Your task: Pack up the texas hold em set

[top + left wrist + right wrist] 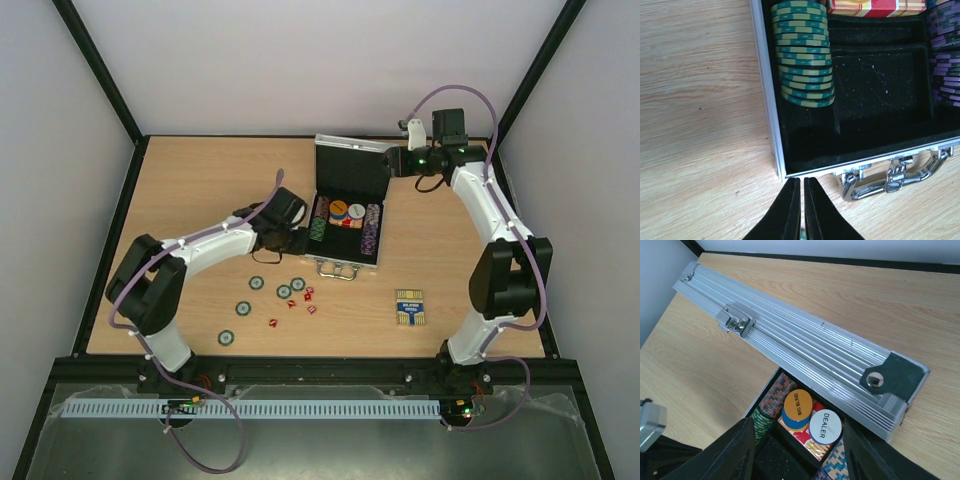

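You're mid-loading the open silver aluminium case [345,262]. Your left tool [801,179], shut and seemingly empty, must fetch round green chips [257,283] near its handle [340,271]; right tool [797,425] gapes.

Ahead of my black left fingers [788,212]: silver ribbed case [767,100], black lining, green-and-cream striped chips [802,55]. Between my right fingers [725,455]: white disc [825,426], orange disc [797,404], maybe chequered brown-blue chips [776,394].
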`<state>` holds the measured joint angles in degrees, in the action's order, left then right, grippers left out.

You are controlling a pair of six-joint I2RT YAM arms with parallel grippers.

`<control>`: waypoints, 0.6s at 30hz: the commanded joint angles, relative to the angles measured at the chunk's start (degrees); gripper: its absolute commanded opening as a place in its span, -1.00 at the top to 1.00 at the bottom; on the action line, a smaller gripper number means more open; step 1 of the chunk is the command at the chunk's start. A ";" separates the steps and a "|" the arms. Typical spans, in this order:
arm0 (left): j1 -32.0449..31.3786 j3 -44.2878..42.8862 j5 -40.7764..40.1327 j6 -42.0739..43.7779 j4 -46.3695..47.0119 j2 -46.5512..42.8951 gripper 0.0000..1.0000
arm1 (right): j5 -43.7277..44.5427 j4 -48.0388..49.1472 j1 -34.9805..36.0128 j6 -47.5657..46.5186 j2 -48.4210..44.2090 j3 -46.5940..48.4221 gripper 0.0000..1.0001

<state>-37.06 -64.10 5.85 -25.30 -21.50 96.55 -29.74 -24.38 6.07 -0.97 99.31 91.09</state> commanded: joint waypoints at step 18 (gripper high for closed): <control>0.19 -6.12 0.84 -1.92 2.04 10.04 0.96 | -7.39 -3.62 0.17 2.34 -9.18 -6.90 -0.08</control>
<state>-37.06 -67.72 6.76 -26.59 -20.25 104.51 -35.29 -25.52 6.07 1.06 93.19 86.41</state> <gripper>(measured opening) 0.019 0.540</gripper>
